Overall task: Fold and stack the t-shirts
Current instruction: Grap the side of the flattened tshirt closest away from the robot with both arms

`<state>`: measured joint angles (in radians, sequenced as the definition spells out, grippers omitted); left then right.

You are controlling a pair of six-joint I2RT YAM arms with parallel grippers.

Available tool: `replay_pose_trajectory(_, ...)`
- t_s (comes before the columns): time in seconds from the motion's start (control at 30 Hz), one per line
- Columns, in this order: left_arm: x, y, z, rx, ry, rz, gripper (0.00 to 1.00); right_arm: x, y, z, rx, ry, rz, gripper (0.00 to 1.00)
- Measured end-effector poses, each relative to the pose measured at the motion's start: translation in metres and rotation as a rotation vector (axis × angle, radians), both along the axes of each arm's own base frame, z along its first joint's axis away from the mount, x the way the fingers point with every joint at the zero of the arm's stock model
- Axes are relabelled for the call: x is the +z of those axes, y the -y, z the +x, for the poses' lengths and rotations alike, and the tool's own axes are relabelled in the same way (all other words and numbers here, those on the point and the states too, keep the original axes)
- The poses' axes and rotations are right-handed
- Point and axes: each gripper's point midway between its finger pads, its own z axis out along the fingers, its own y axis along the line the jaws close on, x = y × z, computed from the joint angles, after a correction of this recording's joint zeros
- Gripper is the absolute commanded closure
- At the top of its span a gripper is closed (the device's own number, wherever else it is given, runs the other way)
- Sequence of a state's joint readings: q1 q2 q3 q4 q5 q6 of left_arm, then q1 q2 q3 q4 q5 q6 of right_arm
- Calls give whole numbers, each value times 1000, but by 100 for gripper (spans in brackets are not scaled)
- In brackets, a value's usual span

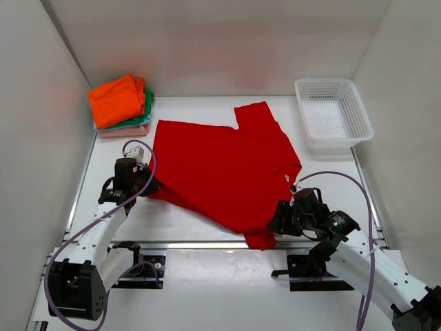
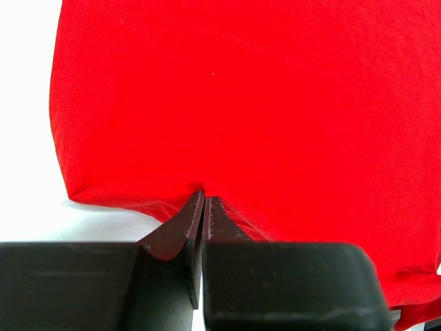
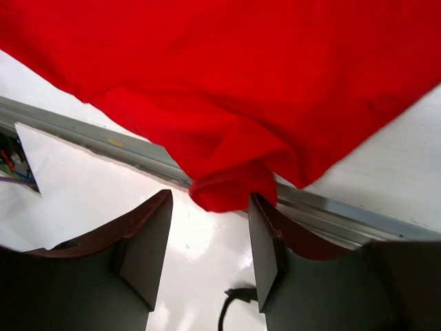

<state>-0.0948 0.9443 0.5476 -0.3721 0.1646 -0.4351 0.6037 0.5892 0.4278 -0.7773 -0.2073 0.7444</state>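
The red t-shirt (image 1: 220,169) lies spread across the middle of the table, one sleeve toward the back and a bunched corner (image 1: 260,238) over the near rail. My left gripper (image 1: 147,185) is shut on the shirt's left edge; in the left wrist view the fingertips (image 2: 204,201) pinch the red cloth (image 2: 262,103). My right gripper (image 1: 278,219) is open at the near right corner. In the right wrist view the bunched red corner (image 3: 231,187) hangs just ahead of and between its open gripper (image 3: 210,203), not clamped. Folded orange (image 1: 117,100), green (image 1: 147,103) and pale pink (image 1: 124,131) shirts are stacked at the back left.
A white mesh basket (image 1: 333,110) stands at the back right. A grey metal rail (image 3: 110,141) runs along the table's near edge under the shirt's corner. White walls enclose the table on three sides. A black cable (image 3: 231,303) lies below the right gripper.
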Motion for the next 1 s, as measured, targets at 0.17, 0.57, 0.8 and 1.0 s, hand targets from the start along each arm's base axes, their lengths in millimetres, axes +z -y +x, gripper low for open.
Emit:
replay_pose_trajectory(0.17,1,0,1,0,7,-1,90,1,-7,9,-29,12,18,54)
replay_pose_trajectory(0.57,0,0,2,3,5,-4,100,-15,-6,14,-66,-32,-34,100)
replay_pose_trajectory(0.8,-6,-5,-3,15,-23,27,100,4,-14,6,-4,-66,45,100)
replay_pose_trajectory(1.0,-8,-24,-4,76,-45,89,100,41,-18,31,-23,-23,149,100)
